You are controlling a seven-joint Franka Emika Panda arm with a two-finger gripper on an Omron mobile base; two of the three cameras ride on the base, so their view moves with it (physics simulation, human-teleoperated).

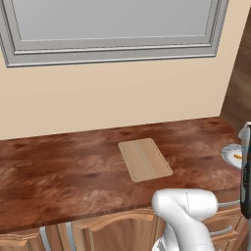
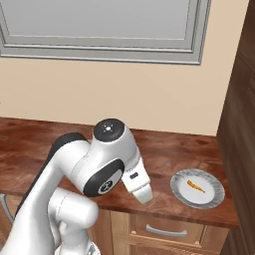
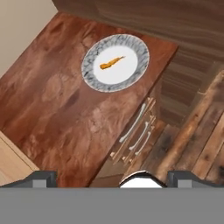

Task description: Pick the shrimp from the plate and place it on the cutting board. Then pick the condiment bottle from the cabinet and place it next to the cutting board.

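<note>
Beige wall (image 1: 98, 98) backs the scene, with a grey-framed panel (image 1: 112, 29) set high on it and dark wood panelling (image 2: 241, 124) closing off the right side. Below runs the long reddish-brown wooden table (image 1: 59, 166), its front fitted with light wood drawers (image 2: 164, 231) that carry short silver handles. Wood-plank floor (image 3: 201, 148) shows past the table's edge in the hand view.

On the table, roughly at its middle in the left base view, lies the cutting board (image 1: 145, 159), flat, pale tan and bare on top; a corner of it also enters the hand view at lower left. Well apart from it, near the table's right end and close to the front edge, sits the plate (image 2: 197, 188), white in the centre with a grey patterned rim. On the white centre rests the shrimp (image 3: 111, 63), a small curved orange piece.

Above the table, between board and plate, hangs the end effector (image 3: 112, 178), its two dark fingertips (image 3: 41, 177) spread wide with nothing between them.
</note>
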